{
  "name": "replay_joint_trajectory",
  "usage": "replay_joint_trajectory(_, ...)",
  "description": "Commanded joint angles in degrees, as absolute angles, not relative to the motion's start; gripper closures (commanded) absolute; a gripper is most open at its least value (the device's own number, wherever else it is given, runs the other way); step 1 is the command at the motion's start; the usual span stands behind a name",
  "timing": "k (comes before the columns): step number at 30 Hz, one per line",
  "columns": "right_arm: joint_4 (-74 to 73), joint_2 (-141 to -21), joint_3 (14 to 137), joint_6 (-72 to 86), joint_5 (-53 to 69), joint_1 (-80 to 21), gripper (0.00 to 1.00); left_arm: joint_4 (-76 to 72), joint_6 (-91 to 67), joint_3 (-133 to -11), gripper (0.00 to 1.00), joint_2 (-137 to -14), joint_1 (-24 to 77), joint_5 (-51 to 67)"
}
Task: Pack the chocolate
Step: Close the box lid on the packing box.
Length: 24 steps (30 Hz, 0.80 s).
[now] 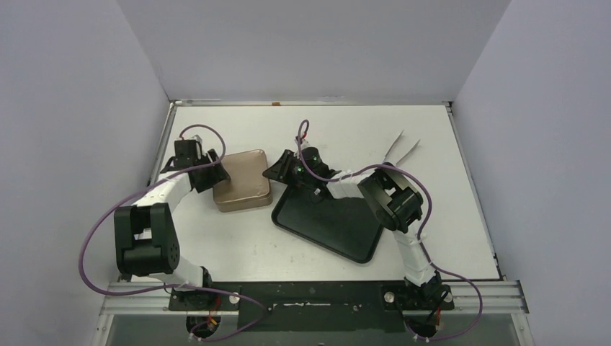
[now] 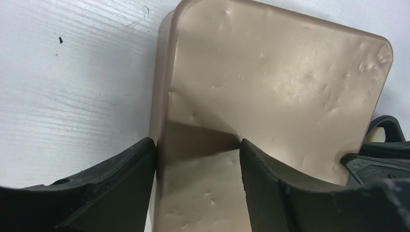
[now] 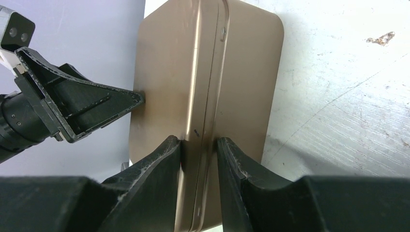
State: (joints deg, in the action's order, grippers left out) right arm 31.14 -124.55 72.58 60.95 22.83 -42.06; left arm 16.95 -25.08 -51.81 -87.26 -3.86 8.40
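Chocolate out of sight, so we reckon it's packed: left hand and right hand each clamp the lidded tin on the worktop.

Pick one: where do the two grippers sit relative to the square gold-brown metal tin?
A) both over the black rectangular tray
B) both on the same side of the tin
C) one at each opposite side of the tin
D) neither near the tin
C: the top view shows the left gripper at the left edge of the square gold-brown metal tin and the right gripper at its right edge. Each wrist view shows the tin between that gripper's fingers.
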Motion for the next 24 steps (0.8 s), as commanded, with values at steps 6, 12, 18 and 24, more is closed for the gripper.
replay_joint_trajectory(6,25.2,-124.8,73.6,59.1,26.7,-44.5,0.76,14.8,-28.1,-55.9,0.53,-82.3,-3.0,16.4)
replay_joint_trajectory(12,22.4,-122.7,76.7,55.2,26.8,-44.1,0.67,15.3,-27.8,-55.2,0.56,-81.3,-3.0,15.2)
replay_joint_trajectory(18,21.8,-121.3,78.1,54.0,26.8,-43.6,0.63,16.6,-26.0,-54.2,0.49,-82.4,-3.1,12.2)
replay_joint_trajectory(24,21.3,-121.2,80.2,53.0,28.0,-42.8,0.72,17.0,-25.0,-53.7,0.44,-83.7,-3.4,11.6)
